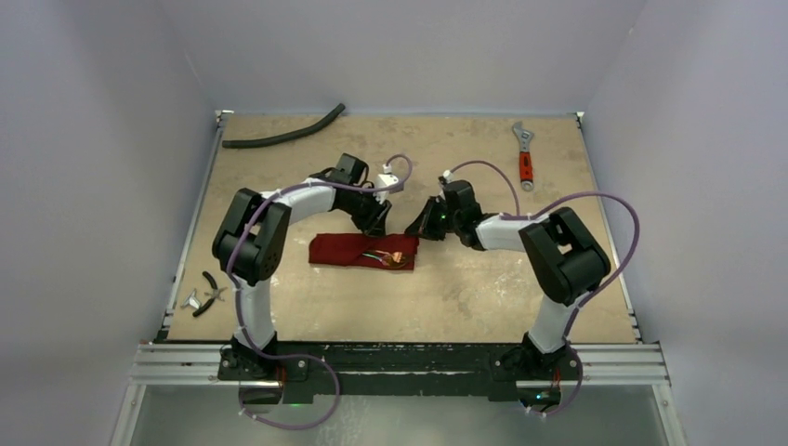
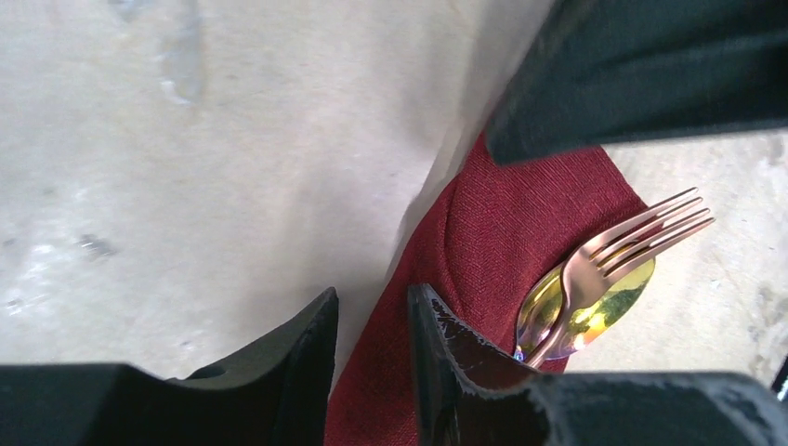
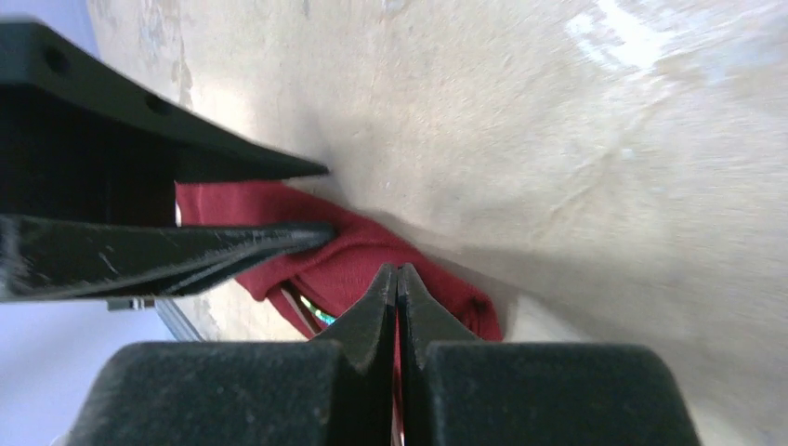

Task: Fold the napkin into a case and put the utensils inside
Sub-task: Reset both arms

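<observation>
Logging one moment, largest item first.

Table [image 1: 446, 297]: tan board, scuffed white in patches.

Left arm [image 1: 256, 237] and right arm [image 1: 558, 251]: both bent inward, wrists close together over mid-table.

Case [image 1: 348, 249]: maroon cloth folded to a narrow flat rectangle. It lies at mid-table, long side running left to right, just in front of both wrists.

Black hose [image 1: 283, 137]: far-left corner, well apart from the cloth.

Wrench [image 1: 525, 158]: red handle, far-right side.

Left gripper [image 2: 372, 295]: over the far edge of the case. Its fingers [image 2: 446, 353] stand a narrow gap apart. Cloth edge and bare table show through the gap, and nothing is seen clamped.

Right gripper [image 3: 398, 277]: at the right end of the case, fingers pressed together tip to tip, tips at the cloth. Cannot tell whether any cloth is caught between them.

Utensils [image 1: 395, 258]: gold, at the right end of the case. In the left wrist view the fork [image 2: 641, 232] lies on the spoon [image 2: 595, 307] bowl, heads partly on the cloth and partly past its edge. Handles are hidden behind a finger.

Pliers [image 1: 214, 291]: black handles, near the left table edge, with a small silver piece [image 1: 192, 300] just beside them.
</observation>
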